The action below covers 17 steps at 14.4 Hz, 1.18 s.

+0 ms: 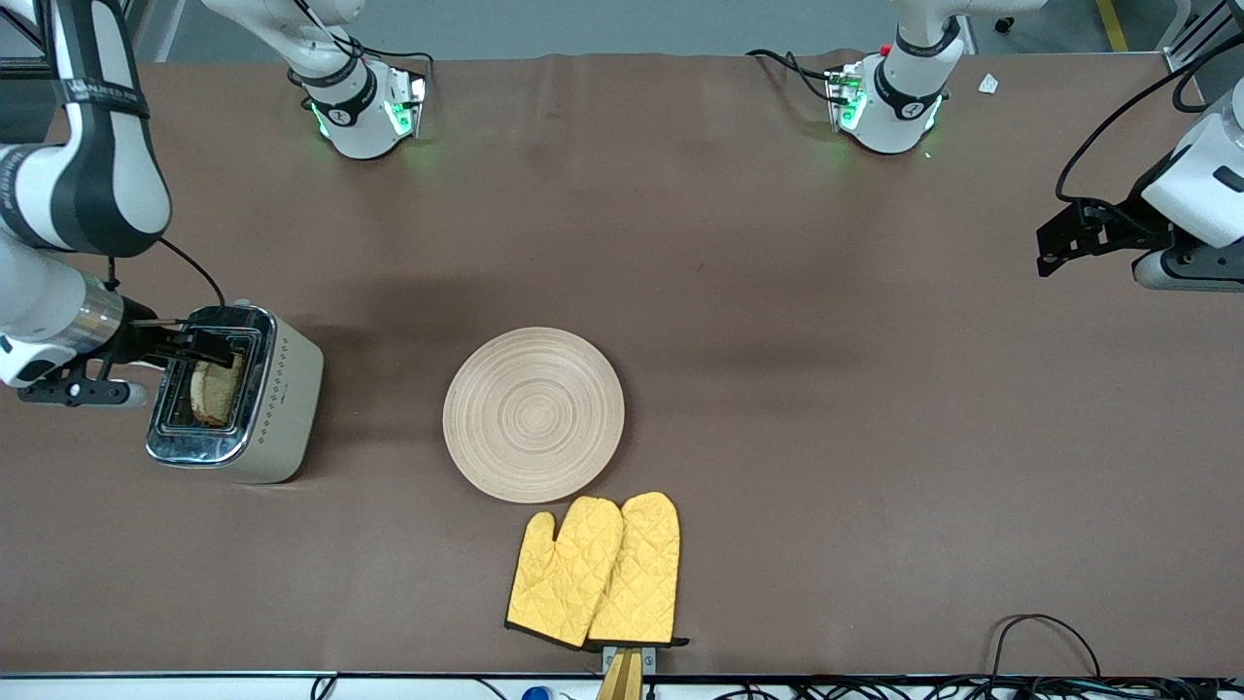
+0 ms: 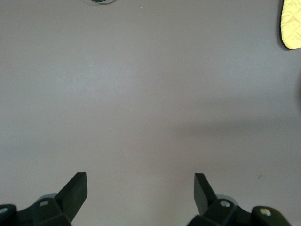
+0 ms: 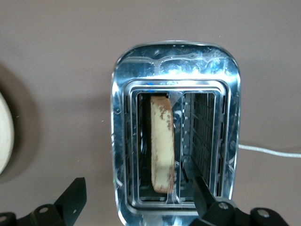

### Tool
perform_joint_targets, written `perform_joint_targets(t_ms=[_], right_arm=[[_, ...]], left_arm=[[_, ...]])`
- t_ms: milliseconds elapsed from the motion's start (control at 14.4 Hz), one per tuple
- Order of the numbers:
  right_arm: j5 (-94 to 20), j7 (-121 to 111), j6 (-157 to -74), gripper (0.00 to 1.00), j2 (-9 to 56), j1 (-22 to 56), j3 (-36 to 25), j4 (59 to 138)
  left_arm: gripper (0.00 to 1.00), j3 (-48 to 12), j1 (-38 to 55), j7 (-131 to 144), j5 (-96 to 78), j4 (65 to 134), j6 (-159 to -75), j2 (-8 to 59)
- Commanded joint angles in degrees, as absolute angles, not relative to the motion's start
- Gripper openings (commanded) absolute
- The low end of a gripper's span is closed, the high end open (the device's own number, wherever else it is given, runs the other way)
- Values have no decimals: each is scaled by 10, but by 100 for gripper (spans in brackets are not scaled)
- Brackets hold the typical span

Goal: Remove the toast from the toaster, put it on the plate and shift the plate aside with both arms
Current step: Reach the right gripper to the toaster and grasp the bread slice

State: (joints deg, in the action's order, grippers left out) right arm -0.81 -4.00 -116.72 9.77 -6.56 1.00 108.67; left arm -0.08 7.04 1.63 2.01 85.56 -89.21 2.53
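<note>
The toast (image 1: pixel 216 391) stands upright in a slot of the silver toaster (image 1: pixel 282 389) at the right arm's end of the table. In the right wrist view the toast (image 3: pixel 162 141) is in the slot on the plate's side. My right gripper (image 1: pixel 219 347) is over the toaster, open (image 3: pixel 139 190), its jaws wide apart on either side of the toast's slot and not touching the toast. The round light-wood plate (image 1: pixel 533 413) lies empty mid-table. My left gripper (image 1: pixel 1048 255) waits open (image 2: pixel 140 189) and empty over bare table at the left arm's end.
Two yellow quilted oven mitts (image 1: pixel 598 574) lie nearer to the front camera than the plate, almost touching its rim; one mitt's tip shows in the left wrist view (image 2: pixel 291 23). The plate's rim shows in the right wrist view (image 3: pixel 3 136). The toaster's white cord (image 3: pixel 268 150) trails off.
</note>
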Motion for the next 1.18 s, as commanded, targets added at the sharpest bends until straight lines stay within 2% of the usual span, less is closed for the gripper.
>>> perform_joint_targets(t_ms=[0, 139, 209, 279, 418, 488, 697, 1114], right_arm=[[-10, -79, -1215, 100, 108, -90, 12, 1114], [-10, -84, -1235, 97, 119, -94, 12, 1114], [-10, -84, -1235, 81, 120, -93, 12, 1114], [-10, -82, -1233, 60, 120, -91, 12, 1113], [-13, -72, -1230, 7, 120, -87, 12, 1110], [-13, -59, -1228, 0, 120, -86, 12, 1108], [-14, -36, -1221, 0, 120, -80, 12, 1086], [-20, 8, -939, 0, 114, -57, 16, 898]], left_arm=[[100, -3, 70, 23, 31, 841, -883, 33], [100, -3, 71, 23, 31, 841, -883, 33], [100, -3, 71, 23, 31, 841, -882, 33], [100, -3, 71, 23, 30, 841, -883, 33], [100, -3, 71, 23, 30, 841, -882, 33], [100, -3, 70, 23, 30, 841, -882, 33], [100, -3, 69, 23, 30, 841, -882, 33], [100, -3, 67, 20, 30, 842, -882, 33]])
